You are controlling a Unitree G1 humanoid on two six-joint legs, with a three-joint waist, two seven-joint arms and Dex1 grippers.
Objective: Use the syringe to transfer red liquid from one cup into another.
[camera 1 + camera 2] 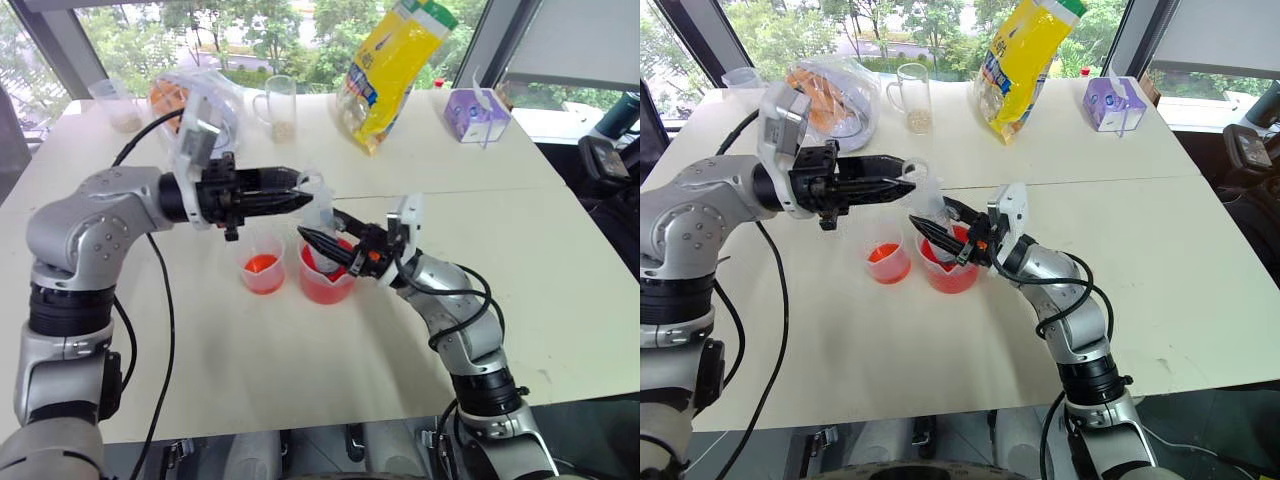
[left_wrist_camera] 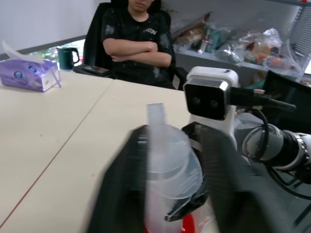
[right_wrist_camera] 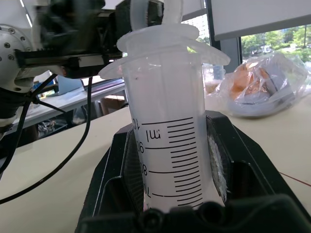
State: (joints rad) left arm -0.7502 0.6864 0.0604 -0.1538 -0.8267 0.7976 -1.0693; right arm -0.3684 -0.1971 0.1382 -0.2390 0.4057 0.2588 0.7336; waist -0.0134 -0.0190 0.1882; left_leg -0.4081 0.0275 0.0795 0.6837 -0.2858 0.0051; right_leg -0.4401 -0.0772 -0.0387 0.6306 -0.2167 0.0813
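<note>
- The right pincer (image 1: 925, 229) is clamped on the barrel of the syringe (image 3: 170, 145), which stands upright over the larger cup (image 1: 326, 285), its lower end down inside that cup; whether the tip reaches the red liquid (image 1: 322, 290) cannot be told.
- The left pincer (image 1: 300, 199) reaches in level from the left and has its fingers closing at the top of the syringe, around the white plunger (image 2: 158, 128) as far as the left wrist view shows.
- The smaller cup (image 1: 262, 268) stands just to the left of the larger one on the desk (image 1: 480, 240), with a shallow red layer at its bottom.
- Judged from this, the robot is at the drawing step: barrel steadied, plunger about to be gripped.
- The visible part of the barrel looks clear, so little or nothing seems drawn yet.
- Left to do: fill the syringe, carry it across to the smaller cup, and press the plunger.
</note>
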